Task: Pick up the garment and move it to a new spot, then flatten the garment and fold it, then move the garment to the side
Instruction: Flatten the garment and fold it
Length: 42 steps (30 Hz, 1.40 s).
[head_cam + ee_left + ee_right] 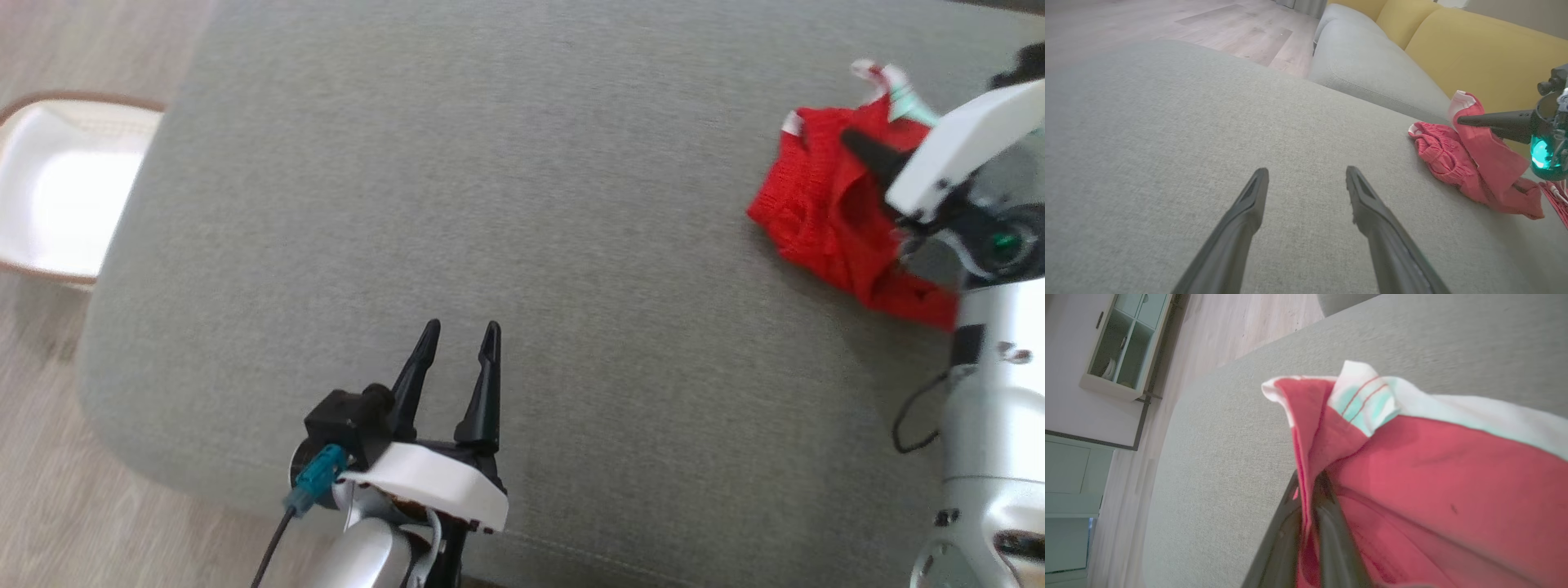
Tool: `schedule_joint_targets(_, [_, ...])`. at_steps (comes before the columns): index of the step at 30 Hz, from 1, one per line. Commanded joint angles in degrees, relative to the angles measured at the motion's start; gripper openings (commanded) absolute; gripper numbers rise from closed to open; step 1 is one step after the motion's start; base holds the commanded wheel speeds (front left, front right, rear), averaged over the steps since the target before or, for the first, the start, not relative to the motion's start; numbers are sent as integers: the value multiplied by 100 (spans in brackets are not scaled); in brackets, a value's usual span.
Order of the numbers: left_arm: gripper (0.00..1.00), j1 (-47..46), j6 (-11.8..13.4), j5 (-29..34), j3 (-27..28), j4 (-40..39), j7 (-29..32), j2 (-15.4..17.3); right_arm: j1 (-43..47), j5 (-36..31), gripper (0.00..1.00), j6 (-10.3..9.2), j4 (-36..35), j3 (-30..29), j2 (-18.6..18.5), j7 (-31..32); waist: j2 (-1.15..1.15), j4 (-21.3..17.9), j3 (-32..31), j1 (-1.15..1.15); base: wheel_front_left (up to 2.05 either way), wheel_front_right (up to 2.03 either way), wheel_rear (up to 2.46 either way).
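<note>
The red garment (820, 216) is found crumpled at the upper right of the head view, on the grey cushion (522, 188), with one part of it raised. The right gripper (1308, 490) is closed tightly on a thin fold of the red cloth, just below the white and green trim (1367, 400); this pinch is seen in the lower middle of the right wrist view. The left gripper (461, 331) is held wide open and empty at the lower centre of the head view, well apart from the garment. The step in hand is judged to be the lifting and carrying. It would be done well if the cloth is raised until its low part leaves the cushion, and is then carried toward the bare middle of the frame, where room for flattening is offered. A slow move is advised, because a thin fold could slip out.
</note>
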Motion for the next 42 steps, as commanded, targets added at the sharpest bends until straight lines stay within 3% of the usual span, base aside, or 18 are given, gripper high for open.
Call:
schedule_joint_targets(1, [100, -123, 62, -58, 134, -124, -70, -13, -374, 38, 0, 39, 32, 224, 30, -201, 0, 170, 3, 0, 0, 0, 0])
schedule_joint_targets(5, [100, -42, 101, -95, 95, -77, -70, -13, -470, 224, 0, 39, 670, 464, 30, -655, 0, 239, -50, 0, 0, 0, 0])
schedule_joint_targets(6, [100, -28, 106, -94, 92, -70, -70, -13, -498, 266, 38, 39, 763, 550, 31, -786, 0, 235, -50, 0, 0, 0, 0])
schedule_joint_targets(7, [100, -17, 112, -95, 97, -67, -70, -13, -525, 359, 83, 39, 846, 632, 31, -924, 0, 222, -51, 0, 0, 0, 0])
schedule_joint_targets(8, [100, -6, 119, -98, 107, -64, -70, -13, -544, 468, 100, 39, 955, 690, 31, -1042, 0, 200, -59, 0, 0, 0, 0])
schedule_joint_targets(16, [100, -8, 143, -77, 225, -17, -70, -13, -411, 1118, 100, 39, 1057, 1577, 31, -1708, 0, -173, -177, 0, 0, 0, 0])
schedule_joint_targets(21, [100, 111, 144, 3, 454, 19, -70, -13, 197, 1590, 100, 39, 128, 2211, 31, -2072, 0, -559, -408, 0, 0, 0, 0])
schedule_joint_targets(24, [100, 230, 135, 100, 678, -4, -70, -13, 714, 1006, 100, 39, -736, 2345, -6, -2439, 0, -811, -550, 0, 0, 0, 0])
schedule_joint_targets(27, [100, 358, 92, 217, 895, -47, -70, -14, 1321, 238, 100, 39, -1569, 2372, -383, -2913, 0, -992, -696, 0, 0, 0, 0])
schedule_joint_targets(31, [100, 529, 30, 364, 1168, -150, -70, -14, 2187, -270, 100, 39, -2300, 2060, -660, -3508, 0, -1161, -865, 0, 0, 0, 0])
schedule_joint_targets(36, [100, 737, -7, 522, 1476, -250, -70, -14, 2885, -778, 100, 39, -2655, 1869, -962, -4271, 0, -1318, -1030, 0, 0, 0, 0])
schedule_joint_targets(42, [100, 1051, -162, 804, 1782, -228, -70, -14, 3779, -1151, 100, 39, -2542, 1585, -927, -5298, 0, -1363, -1353, 0, 0, 0, 0])
